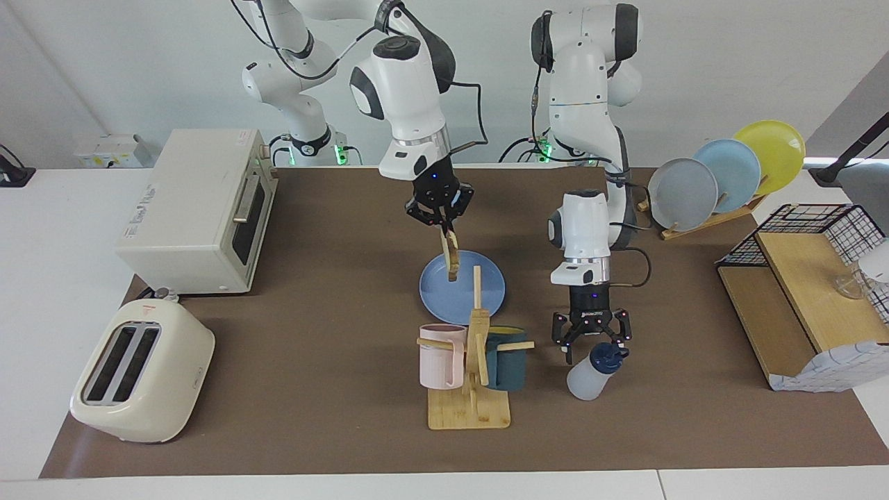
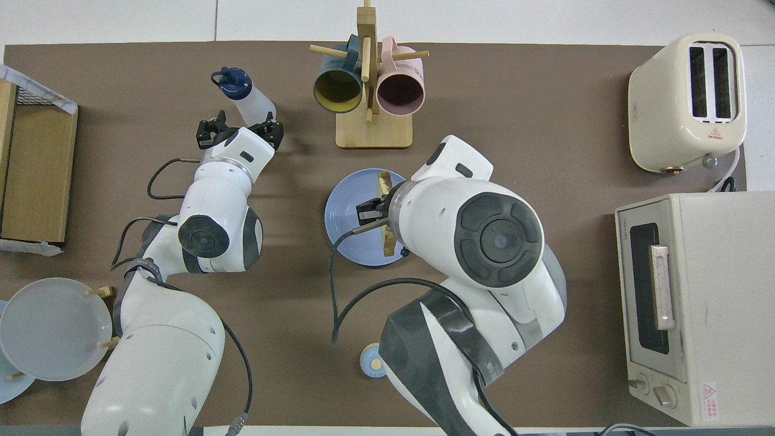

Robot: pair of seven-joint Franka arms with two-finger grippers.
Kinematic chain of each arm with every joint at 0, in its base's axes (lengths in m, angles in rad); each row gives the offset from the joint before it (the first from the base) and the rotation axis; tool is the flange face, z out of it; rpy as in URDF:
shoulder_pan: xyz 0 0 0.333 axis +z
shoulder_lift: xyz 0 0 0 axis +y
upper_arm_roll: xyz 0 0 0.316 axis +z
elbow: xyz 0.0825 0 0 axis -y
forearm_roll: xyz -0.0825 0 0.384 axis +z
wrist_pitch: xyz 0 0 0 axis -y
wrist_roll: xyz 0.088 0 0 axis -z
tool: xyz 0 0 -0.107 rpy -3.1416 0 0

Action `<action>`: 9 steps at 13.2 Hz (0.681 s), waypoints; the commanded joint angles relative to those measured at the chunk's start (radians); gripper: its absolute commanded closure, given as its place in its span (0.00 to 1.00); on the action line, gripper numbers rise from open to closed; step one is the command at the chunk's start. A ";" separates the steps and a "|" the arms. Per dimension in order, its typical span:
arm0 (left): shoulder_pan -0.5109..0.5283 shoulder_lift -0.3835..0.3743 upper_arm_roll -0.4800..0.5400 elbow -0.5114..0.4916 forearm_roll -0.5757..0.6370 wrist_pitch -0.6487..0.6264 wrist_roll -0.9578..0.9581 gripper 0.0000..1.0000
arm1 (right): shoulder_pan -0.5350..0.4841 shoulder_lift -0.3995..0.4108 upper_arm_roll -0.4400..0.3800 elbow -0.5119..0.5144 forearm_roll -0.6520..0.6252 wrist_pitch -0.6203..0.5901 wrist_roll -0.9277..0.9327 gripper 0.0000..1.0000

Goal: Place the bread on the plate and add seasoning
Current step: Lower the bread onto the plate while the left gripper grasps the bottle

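At frame centre, right gripper (image 1: 442, 223) clamps bread (image 1: 452, 255) edge-on over plate (image 1: 437, 297), arm hiding much overhead; left gripper (image 1: 592, 340) spread beside bottle (image 1: 596, 371).

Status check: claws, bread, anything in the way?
Right claw shut on bread, hanging edge-down over plate. Left claw open beside seasoning. Nothing in the way.

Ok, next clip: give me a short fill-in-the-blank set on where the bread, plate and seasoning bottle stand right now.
1. The right gripper holds the bread on edge over the ____.
2. The left gripper hangs open just beside the seasoning bottle with the dark blue ____.
3. The plate lies nearer to the robots than the wooden ____ rack.

Missing words: plate; cap; mug
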 commanded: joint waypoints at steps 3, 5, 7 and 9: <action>0.005 0.047 0.007 0.089 -0.015 -0.066 -0.043 0.00 | 0.050 0.038 -0.004 -0.077 0.022 0.185 0.051 1.00; 0.012 0.048 0.007 0.099 -0.013 -0.069 -0.045 0.00 | 0.057 0.043 -0.004 -0.103 0.022 0.211 0.044 1.00; 0.015 0.048 0.005 0.100 -0.013 -0.075 -0.045 0.00 | 0.056 0.038 -0.004 -0.121 0.022 0.217 0.042 1.00; 0.017 0.050 0.007 0.108 -0.013 -0.086 -0.051 0.00 | 0.054 0.038 -0.004 -0.126 0.022 0.243 0.033 1.00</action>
